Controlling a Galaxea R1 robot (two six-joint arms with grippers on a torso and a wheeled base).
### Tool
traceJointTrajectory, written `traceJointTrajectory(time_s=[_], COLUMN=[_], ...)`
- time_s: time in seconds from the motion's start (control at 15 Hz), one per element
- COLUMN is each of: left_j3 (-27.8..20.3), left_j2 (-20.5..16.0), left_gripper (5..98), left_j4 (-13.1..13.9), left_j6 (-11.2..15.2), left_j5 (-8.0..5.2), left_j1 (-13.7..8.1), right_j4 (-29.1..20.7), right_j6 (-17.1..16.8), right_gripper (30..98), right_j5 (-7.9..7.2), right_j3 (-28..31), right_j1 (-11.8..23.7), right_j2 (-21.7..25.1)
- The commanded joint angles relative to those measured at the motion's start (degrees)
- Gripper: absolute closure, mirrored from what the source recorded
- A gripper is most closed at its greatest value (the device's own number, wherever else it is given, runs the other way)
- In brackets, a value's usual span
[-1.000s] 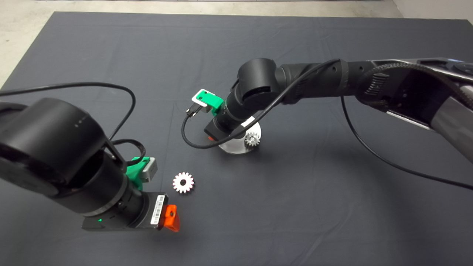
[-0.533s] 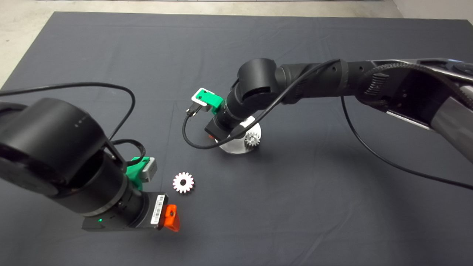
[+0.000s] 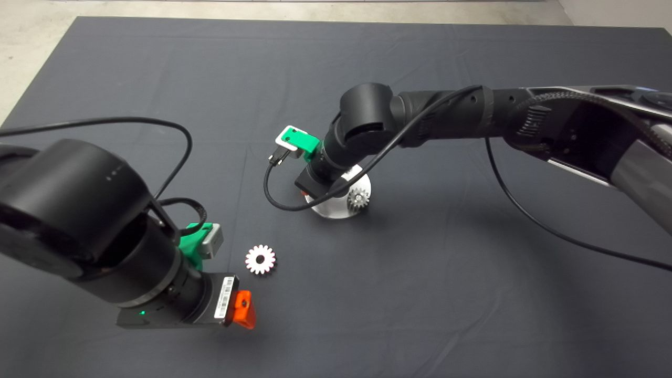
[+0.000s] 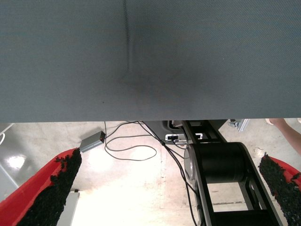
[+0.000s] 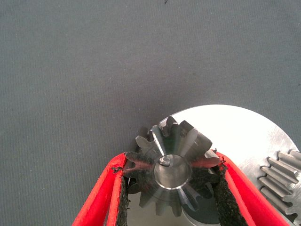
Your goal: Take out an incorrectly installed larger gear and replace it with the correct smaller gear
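Note:
My right gripper [image 3: 307,194] hangs over the round silver base plate [image 3: 336,210] at mid-mat. In the right wrist view the right gripper [image 5: 171,188] is shut on the smaller gear [image 5: 171,167], a dark-grey spur gear held between the black pads at the plate's edge [image 5: 235,136]. The larger gear [image 3: 260,259], bright and white-faced, lies flat on the mat to the front left of the plate. My left gripper [image 3: 244,310] is parked at the lower left, just in front of the larger gear, with its fingers [image 4: 51,188] open and empty.
A paler small gear [image 3: 358,198] sits on the base plate beside the held gear; it also shows in the right wrist view [image 5: 284,176]. The right arm's cable [image 3: 278,202] loops down to the plate's left. The left wrist view shows the mat's edge [image 4: 150,117] and floor beyond.
The right wrist has shifted slightly up and to the right over the base plate. The left arm and the larger gear have not moved.

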State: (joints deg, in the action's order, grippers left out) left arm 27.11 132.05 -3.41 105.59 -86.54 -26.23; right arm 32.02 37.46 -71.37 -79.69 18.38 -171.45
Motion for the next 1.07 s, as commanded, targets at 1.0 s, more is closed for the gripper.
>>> traceJointTrajectory(time_s=[1.0], left_j3=[-0.26], left_j2=[-0.16], left_gripper=[6.1], left_j4=[-0.10], left_j6=[0.31], left_j5=[-0.29], left_j1=[-0.43], right_j4=[1.64], right_j6=[-0.20], right_gripper=[89.1], right_j5=[0.60], right_j3=[0.96], right_j1=[1.22], right_j2=[-0.43])
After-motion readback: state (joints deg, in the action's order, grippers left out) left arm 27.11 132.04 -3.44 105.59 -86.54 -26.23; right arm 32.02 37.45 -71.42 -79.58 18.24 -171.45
